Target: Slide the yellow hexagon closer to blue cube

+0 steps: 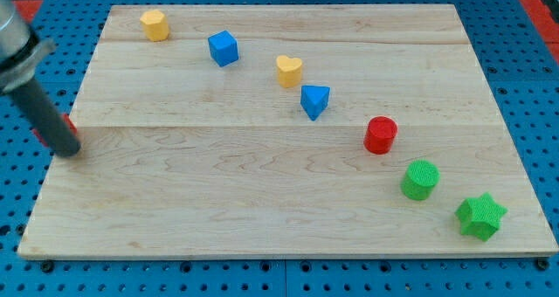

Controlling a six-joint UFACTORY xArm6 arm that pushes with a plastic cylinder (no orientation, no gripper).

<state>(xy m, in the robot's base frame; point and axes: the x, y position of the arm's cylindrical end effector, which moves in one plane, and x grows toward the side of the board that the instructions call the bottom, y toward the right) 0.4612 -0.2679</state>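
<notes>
No jaws fitted: nothing to open or close. My tip well off yellow hexagon, at its 7 o'clock. Risk: you strike off-centre, hexagon skids past blue cube.

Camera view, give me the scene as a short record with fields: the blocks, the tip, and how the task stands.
target block: yellow hexagon, top left of the wooden board
goal block: blue cube, to its right, apart
other blocks: yellow heart, blue triangular block, red cylinder, green cylinder, green star, red block
my tip: left edge of the board, at the red block
task state: hexagon not yet beside cube
</notes>
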